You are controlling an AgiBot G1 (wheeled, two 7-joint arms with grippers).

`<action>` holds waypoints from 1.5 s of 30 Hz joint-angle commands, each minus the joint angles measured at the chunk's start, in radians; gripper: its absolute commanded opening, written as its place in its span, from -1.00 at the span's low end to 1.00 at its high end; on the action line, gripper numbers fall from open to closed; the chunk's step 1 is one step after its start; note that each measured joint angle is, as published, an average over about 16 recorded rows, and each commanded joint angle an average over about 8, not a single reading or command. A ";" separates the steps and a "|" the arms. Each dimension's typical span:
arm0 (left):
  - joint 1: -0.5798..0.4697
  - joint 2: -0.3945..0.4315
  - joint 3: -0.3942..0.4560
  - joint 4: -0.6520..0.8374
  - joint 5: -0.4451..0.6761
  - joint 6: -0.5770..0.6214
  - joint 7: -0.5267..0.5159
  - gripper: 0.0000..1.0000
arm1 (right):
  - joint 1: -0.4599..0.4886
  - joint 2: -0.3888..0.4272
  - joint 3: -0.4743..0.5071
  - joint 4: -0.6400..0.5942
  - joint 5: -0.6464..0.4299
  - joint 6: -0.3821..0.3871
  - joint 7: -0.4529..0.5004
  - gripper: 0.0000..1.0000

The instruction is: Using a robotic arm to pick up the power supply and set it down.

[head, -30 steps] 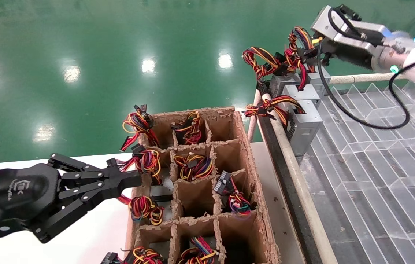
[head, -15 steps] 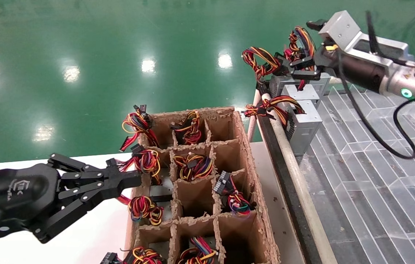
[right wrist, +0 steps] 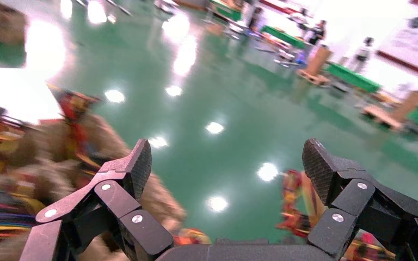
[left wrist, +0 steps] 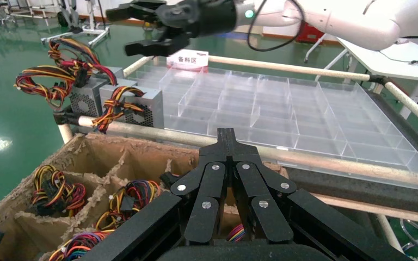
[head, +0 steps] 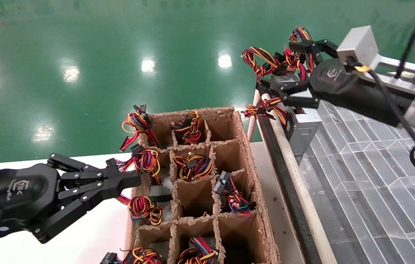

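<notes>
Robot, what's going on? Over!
Right end effector open, empty, above small grey metal power supplies on rack. Left end effector shut beside brown cardboard crate. Nothing blocking.

A white table point(head: 93, 238) carries a brown cardboard crate point(head: 245, 146) split into compartments. Beside it, a rack of clear plastic trays point(head: 375, 176), edged by a pale tube rail point(head: 295, 172), carries grey power supplies point(head: 304, 124) in its far corner. Glossy green floor point(head: 82, 55) lies beyond.

R gripper point(head: 291, 69): raised, fingers spread wide | L gripper point(head: 134, 178): raised, fingers closed, idle
</notes>
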 commanded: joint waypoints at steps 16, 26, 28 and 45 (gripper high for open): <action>0.000 0.000 0.000 0.000 0.000 0.000 0.000 1.00 | -0.245 0.161 0.054 0.359 0.196 -0.249 0.301 1.00; 0.000 0.000 0.000 0.000 0.000 0.000 0.000 1.00 | -0.363 0.238 0.079 0.534 0.291 -0.370 0.440 1.00; 0.000 0.000 0.000 0.000 0.000 0.000 0.000 1.00 | -0.372 0.244 0.082 0.547 0.299 -0.379 0.447 1.00; 0.000 0.000 0.000 0.000 0.000 0.000 0.000 1.00 | -0.361 0.237 0.080 0.529 0.289 -0.367 0.437 1.00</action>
